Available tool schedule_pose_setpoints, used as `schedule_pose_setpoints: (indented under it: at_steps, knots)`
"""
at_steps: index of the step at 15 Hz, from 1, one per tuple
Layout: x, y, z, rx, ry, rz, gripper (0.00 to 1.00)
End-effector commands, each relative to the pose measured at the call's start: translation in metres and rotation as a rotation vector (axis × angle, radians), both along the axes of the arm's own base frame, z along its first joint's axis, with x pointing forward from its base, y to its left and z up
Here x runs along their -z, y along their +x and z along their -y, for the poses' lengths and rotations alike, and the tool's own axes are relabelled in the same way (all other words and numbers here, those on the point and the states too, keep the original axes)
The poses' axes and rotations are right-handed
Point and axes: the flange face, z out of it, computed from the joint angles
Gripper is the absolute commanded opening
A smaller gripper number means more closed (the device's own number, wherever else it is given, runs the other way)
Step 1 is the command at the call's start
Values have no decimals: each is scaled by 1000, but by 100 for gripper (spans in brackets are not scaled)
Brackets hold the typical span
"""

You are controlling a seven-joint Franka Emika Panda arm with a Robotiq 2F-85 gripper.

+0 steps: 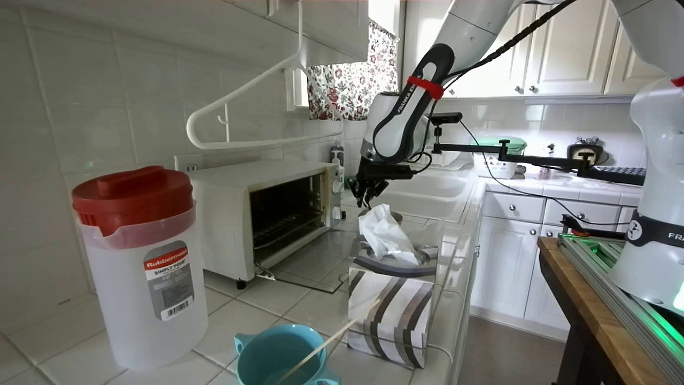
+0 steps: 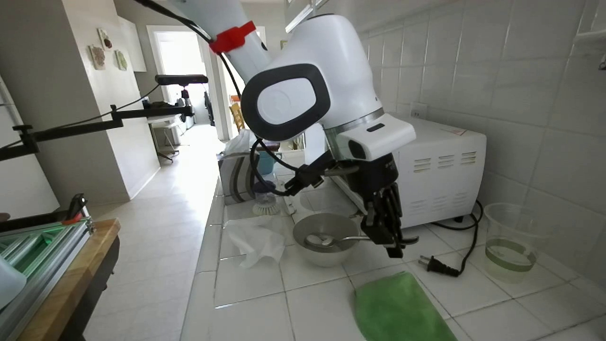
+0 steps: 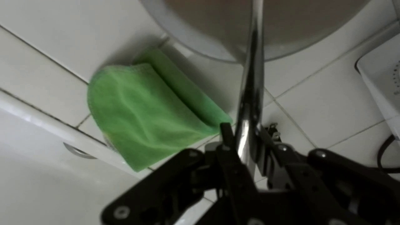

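My gripper (image 3: 244, 132) is shut on the handle of a shiny metal spoon (image 3: 257, 47), one finger on each side of it. In an exterior view the spoon's head (image 2: 318, 240) lies inside a grey bowl (image 2: 322, 258), and its curved handle end pokes out past the fingers of the gripper (image 2: 389, 241). The jaws stand beside the bowl, above the counter. A folded green cloth (image 3: 147, 109) lies on the tiles close by. From the opposite side, the gripper (image 1: 367, 200) shows small behind the tissue, and the bowl is mostly hidden there.
A white toaster oven (image 2: 435, 170) stands against the wall, its door down. Near it are a black plug (image 2: 440, 266) and a clear tub (image 2: 511, 244). A crumpled paper towel (image 2: 260, 239), a striped tissue box (image 1: 393, 305), a blue cup (image 1: 283, 353) and a red-lidded pitcher (image 1: 144, 278) share the counter.
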Motion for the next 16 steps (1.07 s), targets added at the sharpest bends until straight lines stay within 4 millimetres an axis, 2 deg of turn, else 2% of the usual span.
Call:
schedule_pose_setpoints:
  at_steps: [1,7,11,16]
  knots:
    - [0,6,2,9,5,18,5]
    - [-12,6,4,5,-21,31,5]
    - [-25,7,8,-27,-117,70,5]
    - [-35,10,-4,-65,-191,128,5]
